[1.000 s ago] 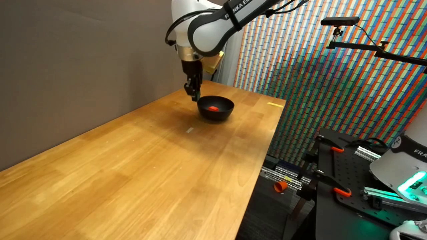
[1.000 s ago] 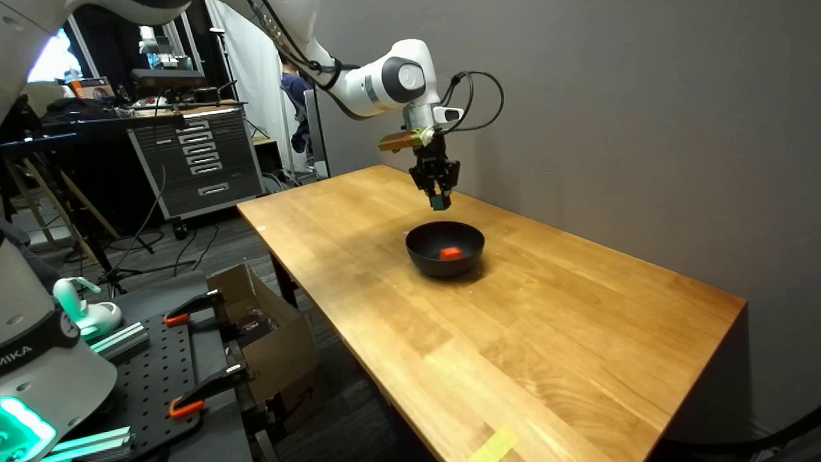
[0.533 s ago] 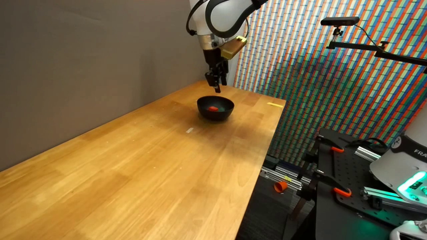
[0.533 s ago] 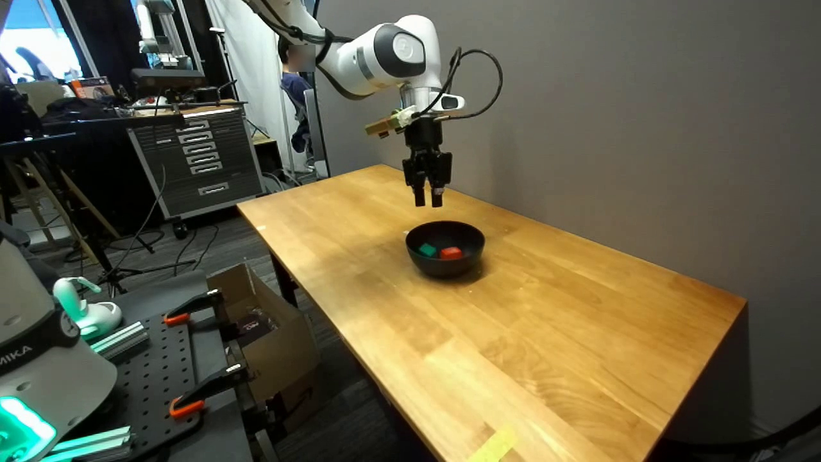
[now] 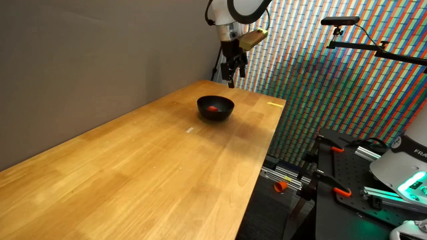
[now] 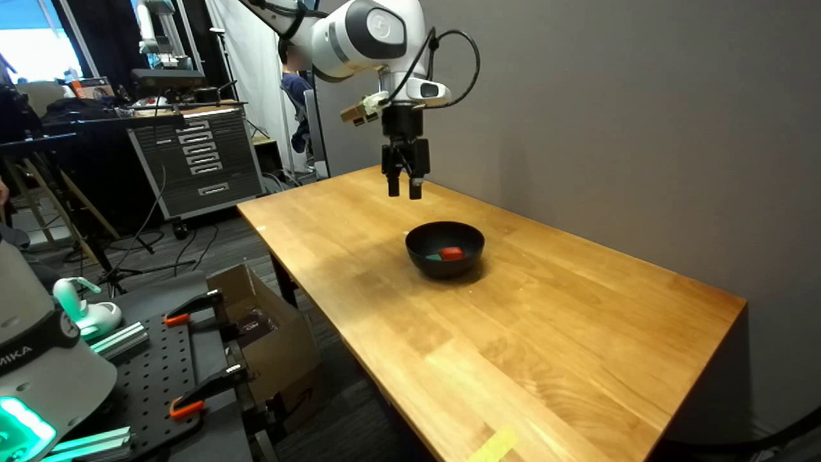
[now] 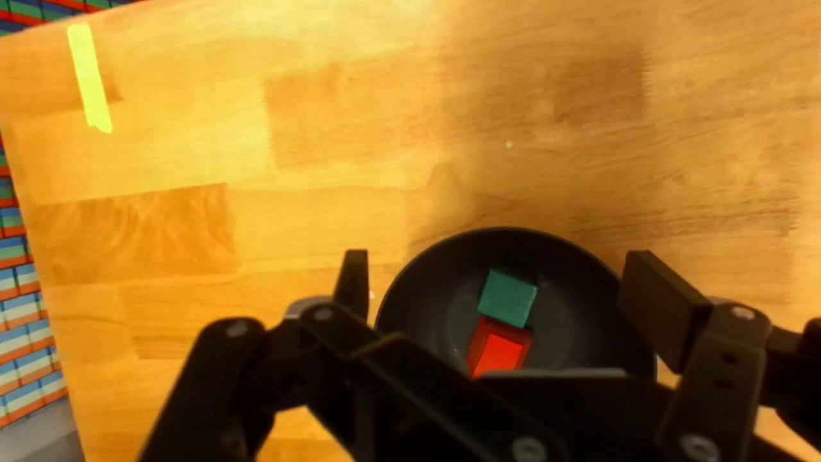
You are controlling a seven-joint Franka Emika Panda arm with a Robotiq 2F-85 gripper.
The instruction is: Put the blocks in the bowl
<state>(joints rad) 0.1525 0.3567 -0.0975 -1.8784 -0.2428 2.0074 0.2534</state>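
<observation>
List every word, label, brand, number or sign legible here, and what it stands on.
"FRA": dark band on the robot base, cut off by an exterior view's edge.
"MIKA": same band, also cut off, in an exterior view.
Round emblem on the base: too small to read.
Cardboard box: any print too dim.
Red block, green block, bowl: none seen.

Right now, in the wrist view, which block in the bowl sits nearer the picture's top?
The green block: the red block shows just below it in that view, nearer the picture's bottom.
</observation>
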